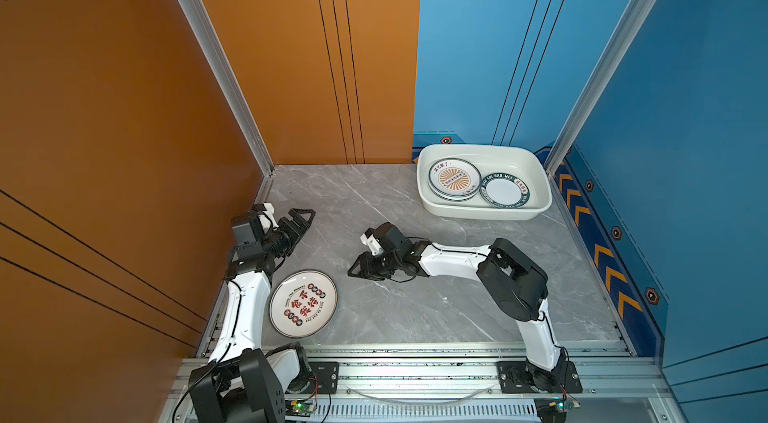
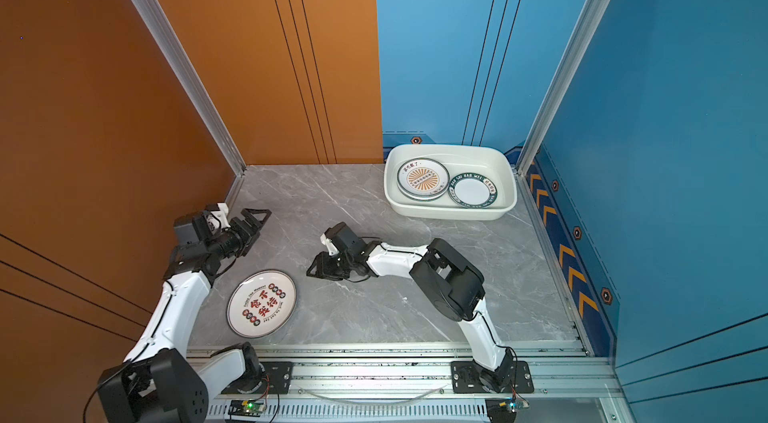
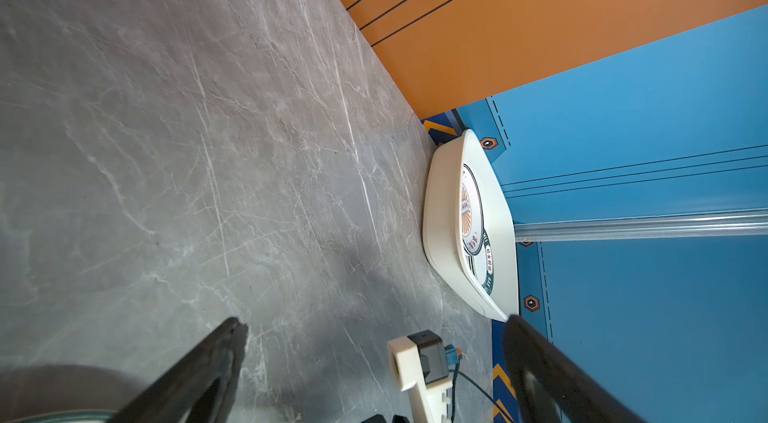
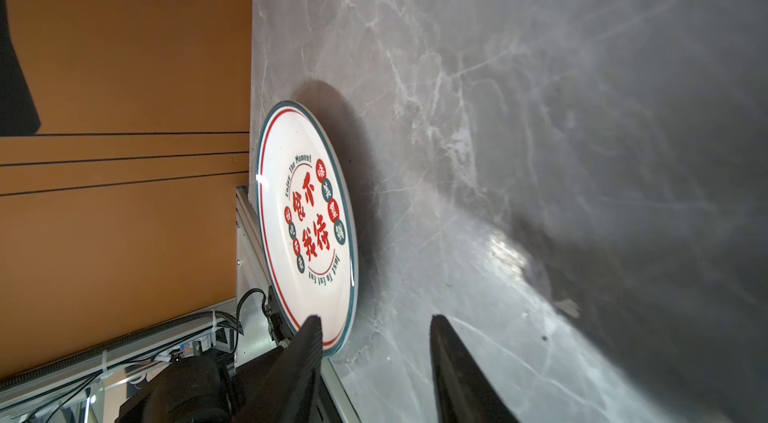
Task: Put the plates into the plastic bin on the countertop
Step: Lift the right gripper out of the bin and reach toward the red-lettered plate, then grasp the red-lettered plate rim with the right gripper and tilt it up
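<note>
Pickup stage for one loose plate (image 1: 302,303), flat on surface (image 1: 415,308) by left arm's base, well apart from plastic bin (image 1: 478,212) in far right corner, with sunburst plate (image 1: 454,179) and green-rimmed plate (image 1: 504,191) already inside. Right tool (image 1: 353,269) low, near and facing plate, jaws partly apart, empty. Left tool (image 1: 305,220) spread wide, empty. Next, probably: slip finger under rim, pinch, lift, carry across to bin.

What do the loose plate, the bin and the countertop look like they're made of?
Plate: glossy white, ceramic or melamine, can't tell which; its surface shines brightly in the right wrist view, and the red characters look printed.
Bin: white moulded plastic with a soft sheen; thin flared rim, rounded corners.
Countertop: polished grey marble look with pale veins and glare; real stone or laminate is unclear.
</note>
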